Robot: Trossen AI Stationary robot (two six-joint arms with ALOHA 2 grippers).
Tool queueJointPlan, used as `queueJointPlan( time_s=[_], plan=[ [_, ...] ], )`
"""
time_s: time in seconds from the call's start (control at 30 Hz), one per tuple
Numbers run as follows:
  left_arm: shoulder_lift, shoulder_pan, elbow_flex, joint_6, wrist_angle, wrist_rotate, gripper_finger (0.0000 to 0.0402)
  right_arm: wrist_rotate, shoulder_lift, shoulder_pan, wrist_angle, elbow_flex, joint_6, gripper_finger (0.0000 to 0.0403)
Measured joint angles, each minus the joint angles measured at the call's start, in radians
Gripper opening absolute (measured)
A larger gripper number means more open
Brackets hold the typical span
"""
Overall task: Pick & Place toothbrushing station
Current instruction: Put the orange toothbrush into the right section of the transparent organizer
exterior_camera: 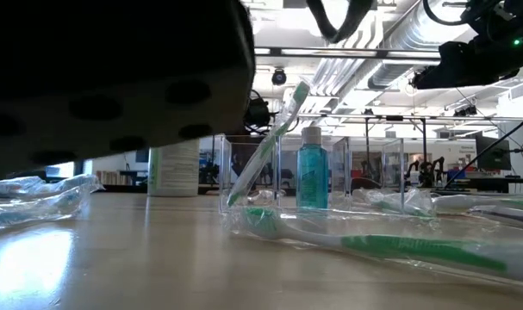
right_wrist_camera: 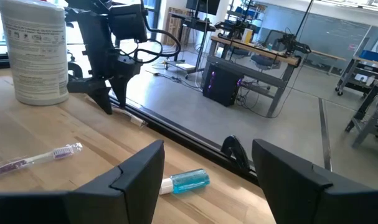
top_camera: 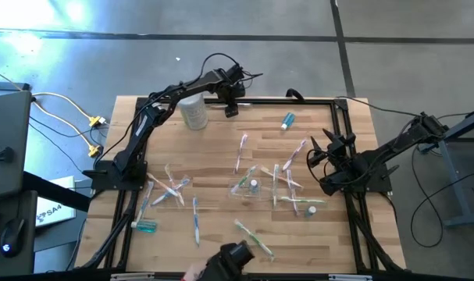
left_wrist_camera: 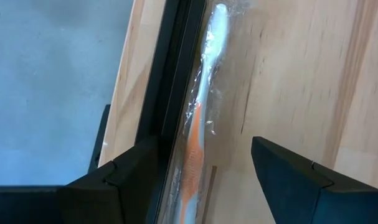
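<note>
Wooden bench (top_camera: 221,156) with a black rail frame along its edges carries the toothbrushing station parts, scattered. Take the clear plastic cup (top_camera: 249,188) near the bench centre as your landmark; it already holds a green toothbrush and a small teal mouthwash bottle (exterior_camera: 312,176), as the low view shows.

Left gripper (top_camera: 231,107) hangs at the far rail, well beyond the cup and just beside the white opaque cylinder (top_camera: 193,111). Its fingers are spread. In the left wrist view they straddle a wrapped orange-and-white toothbrush (left_wrist_camera: 201,118) lying lengthwise against the rail. Nothing is pinched yet.

Right gripper (top_camera: 321,153) waits to the right of the cup, above the bench, fingers also spread and empty. A loose teal mouthwash bottle (right_wrist_camera: 187,181) lies ahead of it, near the far rail.

Judge the step in hand as the pick approach on the rail-side toothbrush. For the next move, lower the left gripper so one finger clears the rail, then close across the handle. Expect little clearance on the rail side, and expect the slick wrapper to let the handle slip or roll.

Other toothbrushes, clear, pink, green and blue, lie to both sides of the cup and on its near side, many in crinkled clear wrap.
</note>
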Motion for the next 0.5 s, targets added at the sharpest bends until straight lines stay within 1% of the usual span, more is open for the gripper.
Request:
queueJointPlan(
  time_s=[0.23,0.37,0.43,0.5],
  plan=[
    [0.000,-0.001,0.000,-0.003,0.000,-0.005,0.0243,-0.004,0.000,0.000,0.000,0.000,0.000,0.0236],
    [0.000,-0.008,0.000,-0.003,-0.001,-0.028,0.0243,-0.004,0.000,0.000,0.000,0.000,0.000,0.0236],
    [0.000,-0.016,0.000,0.005,-0.004,-0.075,0.0243,-0.004,0.000,0.000,0.000,0.000,0.000,0.0236],
    [-0.001,-0.026,0.000,0.022,-0.020,-0.176,0.0243,-0.004,0.000,0.000,0.000,0.000,0.000,0.0236]
  ],
)
